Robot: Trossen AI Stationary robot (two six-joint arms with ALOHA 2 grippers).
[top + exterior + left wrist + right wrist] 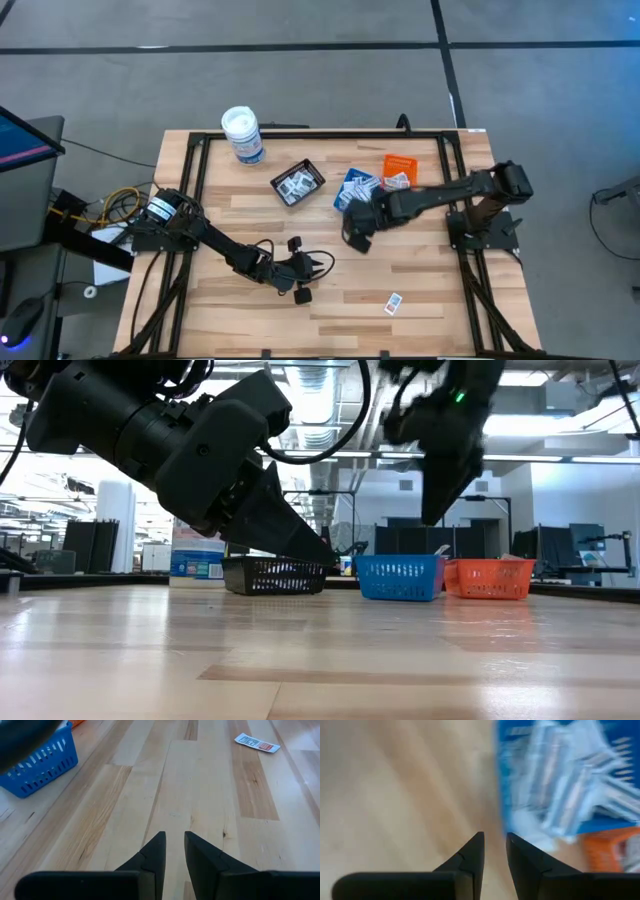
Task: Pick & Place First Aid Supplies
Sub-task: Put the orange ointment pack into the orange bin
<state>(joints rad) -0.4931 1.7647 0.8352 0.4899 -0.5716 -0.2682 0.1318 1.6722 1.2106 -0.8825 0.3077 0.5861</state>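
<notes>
One first aid packet (393, 302), white with red print, lies flat on the wooden table near its front edge; the left wrist view shows this packet (256, 742) too. More packets fill the black tray (298, 182), the blue tray (358, 187) and the orange tray (398, 170). My left gripper (318, 265) hovers low over the table's middle, open, with only bare wood between its fingers (175, 836). My right gripper (355, 240) hangs above the table just in front of the blue tray, tipped steeply down and open (495, 837), holding nothing.
A white round canister (242, 135) with a blue label stands at the table's far left. The three trays sit in a row across the far middle, seen as black (275, 573), blue (400, 575) and orange (490, 577). Only the one packet lies between the grippers and the front edge.
</notes>
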